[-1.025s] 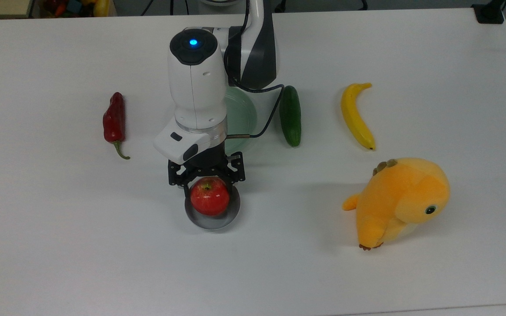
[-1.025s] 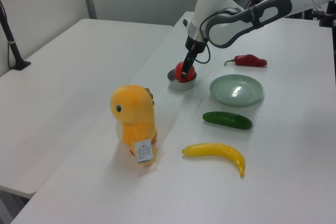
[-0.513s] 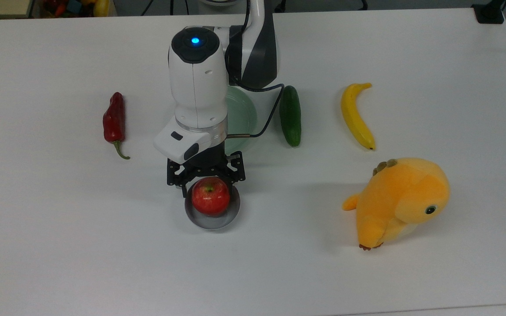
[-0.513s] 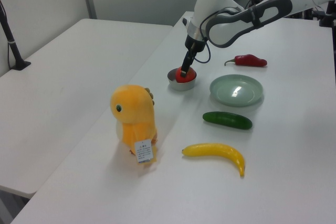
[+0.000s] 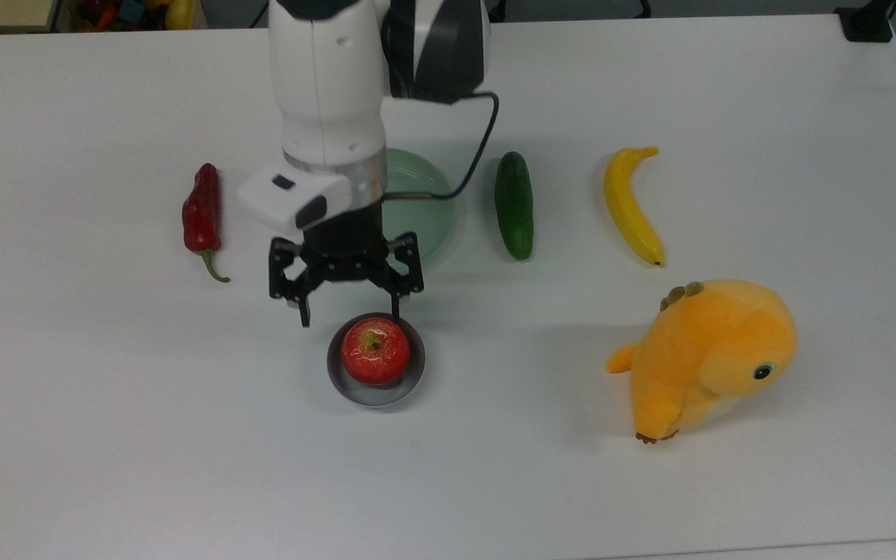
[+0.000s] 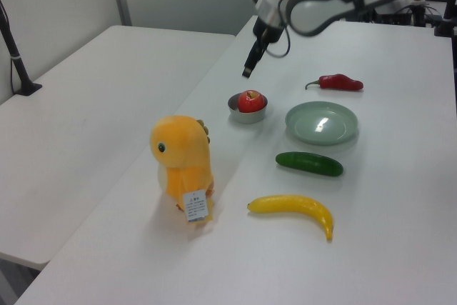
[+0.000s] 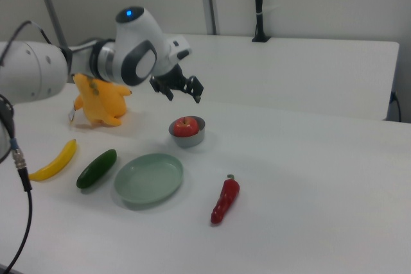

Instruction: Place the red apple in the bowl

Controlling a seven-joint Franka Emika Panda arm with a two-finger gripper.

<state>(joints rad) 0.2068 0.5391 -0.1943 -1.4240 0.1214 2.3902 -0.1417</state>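
One red apple [image 5: 374, 351] sat inside the bowl [image 5: 414, 376], stem dimple up, in the top view's lower half, and the placement looked finished. Just behind and above it hung the gripper [image 5: 347, 309], fingers spread apart and holding nothing, clear of the fruit; the left view showed it [image 6: 248, 71] well above the bowl's rim. Little seemed likely to go wrong from there. The main risk I judged was a low sideways retreat clipping the rim and tipping the small bowl, or the dangling cable [image 5: 477, 152] dragging over the green plate [image 5: 436, 204] beyond. Farther back, the chilli pepper [image 5: 202, 214] lay toward the top view's left. The arm [image 5: 331, 101] stood nearly vertical over the plate, wrist pointing down at a slant, with its elbow folded toward the table's far edge.
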